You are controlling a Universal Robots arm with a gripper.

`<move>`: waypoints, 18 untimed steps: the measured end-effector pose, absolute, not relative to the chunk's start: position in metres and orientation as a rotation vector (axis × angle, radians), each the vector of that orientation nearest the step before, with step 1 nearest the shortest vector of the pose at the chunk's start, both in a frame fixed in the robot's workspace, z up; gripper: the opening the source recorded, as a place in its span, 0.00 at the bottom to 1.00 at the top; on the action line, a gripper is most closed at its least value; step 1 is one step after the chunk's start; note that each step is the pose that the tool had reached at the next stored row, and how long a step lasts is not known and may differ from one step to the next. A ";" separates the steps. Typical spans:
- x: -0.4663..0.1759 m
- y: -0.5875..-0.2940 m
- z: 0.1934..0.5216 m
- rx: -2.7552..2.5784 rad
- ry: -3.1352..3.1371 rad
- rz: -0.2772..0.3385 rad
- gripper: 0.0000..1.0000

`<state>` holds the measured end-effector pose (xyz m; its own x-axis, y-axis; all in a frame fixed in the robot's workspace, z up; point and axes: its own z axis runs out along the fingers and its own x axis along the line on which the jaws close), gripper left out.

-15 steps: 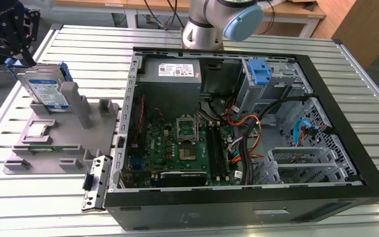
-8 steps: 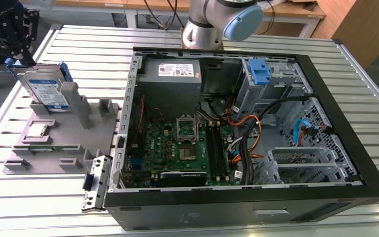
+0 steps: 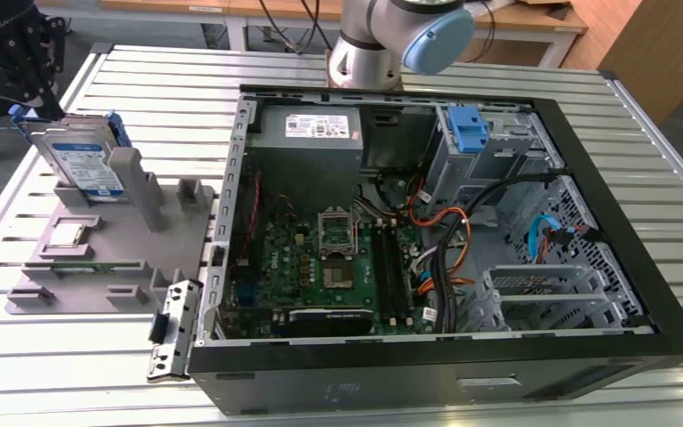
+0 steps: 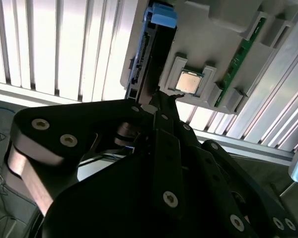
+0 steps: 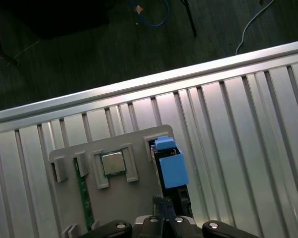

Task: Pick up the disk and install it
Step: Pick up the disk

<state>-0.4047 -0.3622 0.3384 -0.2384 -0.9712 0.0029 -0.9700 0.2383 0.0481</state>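
Ribbed aluminium surface is spanning the exterior view, with bright light glaring off its slats in the second wrist view. Dark floor is showing past its edge, a blue cable and a white cable lying on it. Wooden desk and wooden panel are standing behind.

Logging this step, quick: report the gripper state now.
Gripper: cannot be told whether open or closed; it is at the top edge of the disk, which stands upright in the grey holder.
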 end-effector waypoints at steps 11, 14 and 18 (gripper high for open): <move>-0.405 -0.362 0.338 2.008 -2.405 -0.106 0.10; -0.405 -0.362 0.338 2.064 -2.356 -0.106 0.10; -0.405 -0.362 0.338 2.098 -2.332 -0.116 0.10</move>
<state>-0.4047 -0.3623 0.3377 -0.1064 -0.9932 -0.0478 -0.9930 0.1037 0.0567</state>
